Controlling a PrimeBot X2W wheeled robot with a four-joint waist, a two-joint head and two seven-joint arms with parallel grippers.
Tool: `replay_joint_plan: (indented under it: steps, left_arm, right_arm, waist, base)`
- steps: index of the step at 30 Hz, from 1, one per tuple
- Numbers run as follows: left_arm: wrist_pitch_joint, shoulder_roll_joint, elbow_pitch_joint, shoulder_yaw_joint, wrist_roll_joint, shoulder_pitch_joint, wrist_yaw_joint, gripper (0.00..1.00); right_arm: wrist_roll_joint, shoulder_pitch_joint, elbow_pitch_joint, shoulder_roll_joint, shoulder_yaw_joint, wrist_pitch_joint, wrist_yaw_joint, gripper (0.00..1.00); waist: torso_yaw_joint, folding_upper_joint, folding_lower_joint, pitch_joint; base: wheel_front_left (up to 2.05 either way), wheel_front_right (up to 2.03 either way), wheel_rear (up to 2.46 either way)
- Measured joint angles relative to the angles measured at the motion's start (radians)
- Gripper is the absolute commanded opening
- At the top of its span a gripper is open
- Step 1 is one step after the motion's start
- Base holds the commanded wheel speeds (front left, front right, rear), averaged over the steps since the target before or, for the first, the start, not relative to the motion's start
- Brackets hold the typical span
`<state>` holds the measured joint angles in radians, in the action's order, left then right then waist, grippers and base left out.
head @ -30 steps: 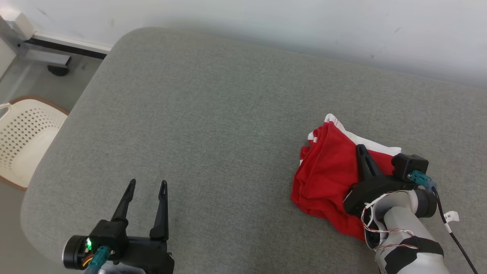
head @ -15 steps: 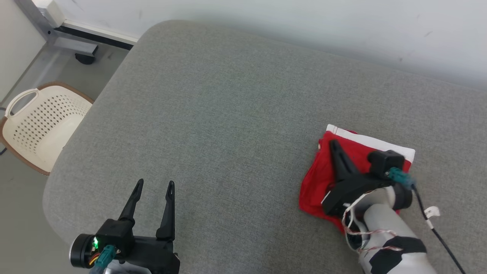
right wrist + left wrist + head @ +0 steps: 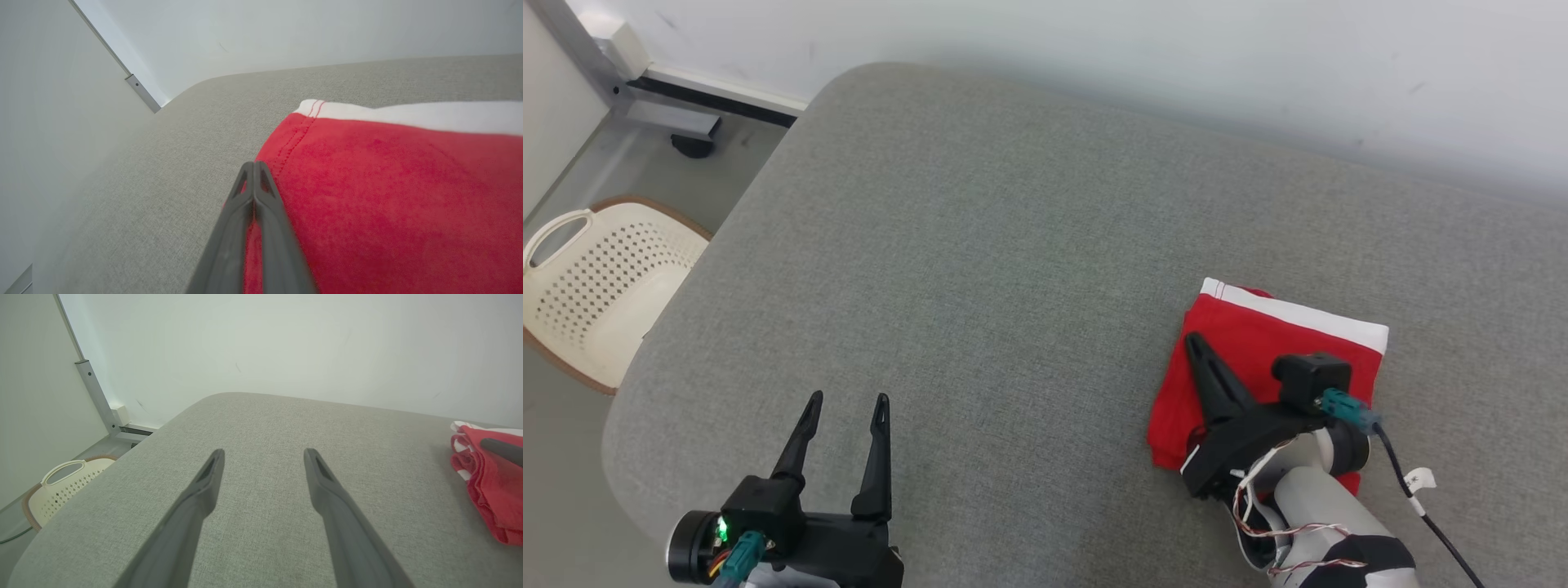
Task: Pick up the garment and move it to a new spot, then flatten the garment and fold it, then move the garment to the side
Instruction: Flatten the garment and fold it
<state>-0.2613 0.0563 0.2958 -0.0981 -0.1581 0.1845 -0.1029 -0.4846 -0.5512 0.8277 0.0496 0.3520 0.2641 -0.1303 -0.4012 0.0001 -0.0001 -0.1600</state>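
Note:
A red garment [image 3: 1262,343] with a white band along its far edge lies folded in a neat rectangle on the right part of the grey padded table [image 3: 1013,245]. My right gripper [image 3: 1194,340] is shut, its fingers pressed together and lying over the garment's left part; nothing shows between them in the right wrist view, where the right gripper [image 3: 254,166] points along the red garment [image 3: 388,188]. My left gripper [image 3: 845,400] stands open above bare table at the near left, apart from the cloth. In the left wrist view, the left gripper [image 3: 263,454] has the garment [image 3: 488,486] off to its right.
A cream perforated basket [image 3: 592,286] stands on the floor past the table's left edge. A metal frame [image 3: 654,102] runs along the white wall at the far left. The near part of the table's left edge is close to the left arm.
The garment has gone from a rumpled heap to a flat rectangle. My right gripper has slid leftward and nearer across it. The head camera has also shifted; the left gripper holds still.

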Motion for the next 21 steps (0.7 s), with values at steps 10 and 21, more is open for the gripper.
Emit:
replay_joint_plan:
  steps: [10, 21]
  left_arm:
    - [0.0, 0.001, -0.009, 0.032, 0.008, -0.04, 0.006, 1.0]
    - [0.0, 0.011, -0.027, 0.06, 0.028, -0.093, 0.011, 1.0]
  right_arm:
    - [0.092, 0.079, -0.188, 0.007, -0.174, 0.0, 0.0, 0.0]
    - [0.179, 0.235, -0.405, 0.08, -0.322, 0.0, 0.0, 0.0]
  waist:
    - [0.056, 0.0, 0.0, 0.042]
    - [0.159, -0.0001, 0.0, 0.098]
  base:
    - [0.0, 0.0, 0.0]
    - [0.0, 0.0, 0.0]
